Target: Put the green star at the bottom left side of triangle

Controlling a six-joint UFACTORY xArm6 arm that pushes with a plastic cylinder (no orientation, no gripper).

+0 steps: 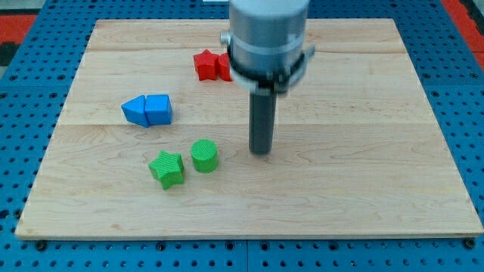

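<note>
The green star (167, 168) lies on the wooden board at the lower left of centre. A green cylinder (204, 156) stands just to its right, almost touching it. Two blue blocks sit side by side up and to the left: a blue triangle (158, 109) and a second blue block (135, 110) to its right. My tip (262, 152) rests on the board to the right of the green cylinder, apart from it and from the star.
Two red blocks (210, 65) lie at the view's top, partly hidden behind the arm's grey body (268, 38). The wooden board (363, 189) sits on a blue perforated table (23, 75).
</note>
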